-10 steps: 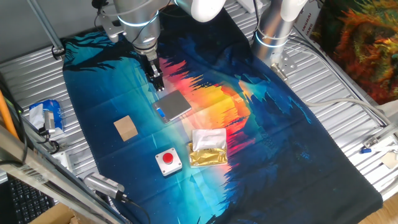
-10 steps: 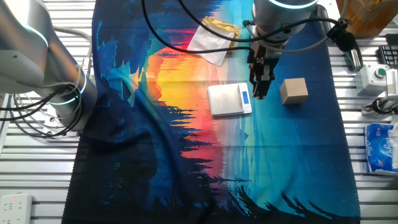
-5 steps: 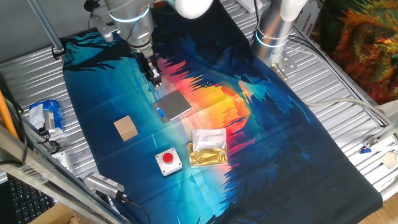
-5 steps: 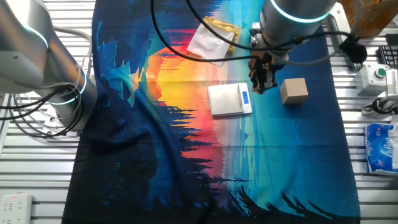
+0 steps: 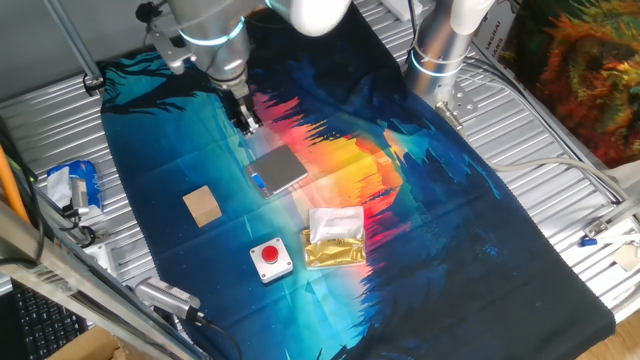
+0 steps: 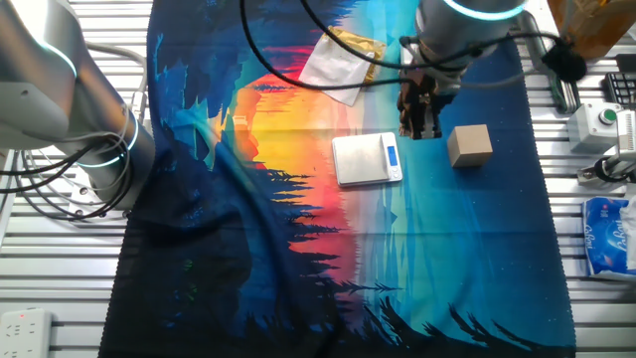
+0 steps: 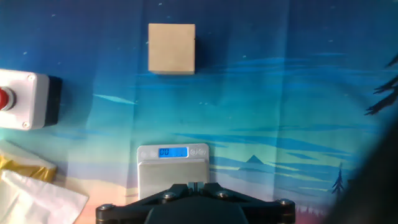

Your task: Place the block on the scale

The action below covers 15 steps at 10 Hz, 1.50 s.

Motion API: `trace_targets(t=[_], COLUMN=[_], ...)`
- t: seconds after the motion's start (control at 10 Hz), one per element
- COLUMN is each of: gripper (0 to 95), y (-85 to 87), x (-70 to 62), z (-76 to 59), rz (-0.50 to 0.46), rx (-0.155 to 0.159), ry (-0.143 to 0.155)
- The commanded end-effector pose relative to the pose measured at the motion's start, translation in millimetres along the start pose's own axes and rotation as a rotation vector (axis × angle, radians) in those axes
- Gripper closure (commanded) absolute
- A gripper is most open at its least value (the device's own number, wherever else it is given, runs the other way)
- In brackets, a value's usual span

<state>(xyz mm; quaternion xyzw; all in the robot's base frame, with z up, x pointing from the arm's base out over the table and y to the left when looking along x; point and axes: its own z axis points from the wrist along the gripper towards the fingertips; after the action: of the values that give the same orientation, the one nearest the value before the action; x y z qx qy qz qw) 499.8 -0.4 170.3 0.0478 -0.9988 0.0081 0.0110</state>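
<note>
The tan wood block (image 5: 202,206) lies on the blue part of the cloth, apart from the scale; it also shows in the other fixed view (image 6: 469,145) and the hand view (image 7: 171,48). The scale (image 5: 279,170) with silver top and lit blue display (image 7: 173,152) lies mid-cloth and shows in the other fixed view (image 6: 366,159). My gripper (image 5: 246,122) hangs above the cloth just beyond the scale's edge, between scale and block in the other fixed view (image 6: 419,124). Its fingers meet (image 7: 194,185), shut and empty.
A white box with a red button (image 5: 270,259) and a white-and-gold foil packet (image 5: 335,240) lie near the scale. A second arm's base (image 5: 440,50) stands at the cloth's far side. A tissue pack (image 5: 75,185) and cables lie off the cloth.
My gripper has stayed in about the same place. It stays shut. The block and scale have not moved.
</note>
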Motion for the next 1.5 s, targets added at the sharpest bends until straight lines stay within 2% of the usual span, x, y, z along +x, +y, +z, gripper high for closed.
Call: trace_targets(t=[0.1, 0.3, 0.4, 0.5, 0.7, 0.9, 1.0, 1.2, 1.5], gripper=[95.0, 95.0, 95.0, 95.0, 95.0, 95.0, 95.0, 95.0, 95.0], y=[-1.5, -2.4, -1.0, -0.4, 3.2, 3.3, 3.9, 4.6, 1.7], x=[-12.3, -38.5, -60.7, -66.9, -106.1, -135.7, -146.7, -156.8, -160.7], z=[-3.8, -13.3, -22.9, -25.9, -42.8, -50.6, -49.4, -41.7, -28.6], rz=[0.008, 0.013, 0.018, 0.018, 0.015, 0.010, 0.007, -0.004, -0.004], rx=[-0.006, -0.006, -0.005, -0.004, -0.003, -0.001, -0.001, 0.007, 0.023], ry=[-0.011, -0.013, -0.010, -0.009, -0.007, -0.012, -0.012, -0.018, -0.040])
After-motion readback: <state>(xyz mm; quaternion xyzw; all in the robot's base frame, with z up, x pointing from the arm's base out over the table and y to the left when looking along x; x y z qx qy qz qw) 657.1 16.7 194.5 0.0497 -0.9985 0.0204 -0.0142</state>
